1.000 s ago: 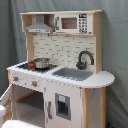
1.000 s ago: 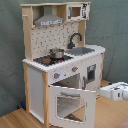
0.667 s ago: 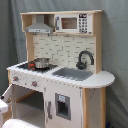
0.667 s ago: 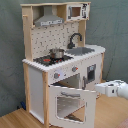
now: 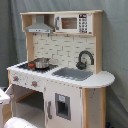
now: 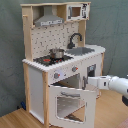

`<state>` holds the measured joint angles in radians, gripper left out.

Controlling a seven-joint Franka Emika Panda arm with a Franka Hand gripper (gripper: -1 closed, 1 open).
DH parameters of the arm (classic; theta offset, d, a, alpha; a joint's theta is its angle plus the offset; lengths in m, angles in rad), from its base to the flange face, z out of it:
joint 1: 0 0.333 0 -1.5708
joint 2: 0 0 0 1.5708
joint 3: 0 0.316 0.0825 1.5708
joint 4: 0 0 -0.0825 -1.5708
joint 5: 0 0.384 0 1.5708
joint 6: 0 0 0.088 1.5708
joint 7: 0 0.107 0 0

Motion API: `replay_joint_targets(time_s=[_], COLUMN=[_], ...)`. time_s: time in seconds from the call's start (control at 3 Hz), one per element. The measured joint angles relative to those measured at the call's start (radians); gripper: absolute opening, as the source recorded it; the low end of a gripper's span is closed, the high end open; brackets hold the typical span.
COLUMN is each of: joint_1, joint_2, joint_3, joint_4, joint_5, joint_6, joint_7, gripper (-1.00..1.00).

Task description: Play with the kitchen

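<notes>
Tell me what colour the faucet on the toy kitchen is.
Black; the faucet shows best in the first exterior view.

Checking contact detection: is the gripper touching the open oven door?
Cannot tell. In the second exterior view the gripper appears just above the oven door's top edge, but neither contact nor a gap shows plainly; the first exterior view doesn't show it.

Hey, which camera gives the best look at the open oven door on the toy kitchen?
The second exterior view. There the oven door faces the camera, swung open with its window and handle plain, and the arm close on its right. The first exterior view catches only a white sliver of the door at its left edge.
</notes>
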<state>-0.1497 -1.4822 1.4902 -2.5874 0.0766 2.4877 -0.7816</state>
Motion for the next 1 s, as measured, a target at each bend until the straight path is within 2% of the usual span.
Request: replay_joint_targets(time_s=[0.33,0.67,1.0], joint_1=[0.0,-0.001,-0.003], joint_2=[-0.001,-0.002,-0.002], joint_3=[-0.108,-0.201,-0.275], joint_4=[0.038,0.083,0.123], joint_5=[-0.004,-0.028,-0.068], joint_6=[-0.01,-0.047,-0.098], joint_7=[-0.016,-0.025,-0.025], gripper=[1.0,1.0,1.0])
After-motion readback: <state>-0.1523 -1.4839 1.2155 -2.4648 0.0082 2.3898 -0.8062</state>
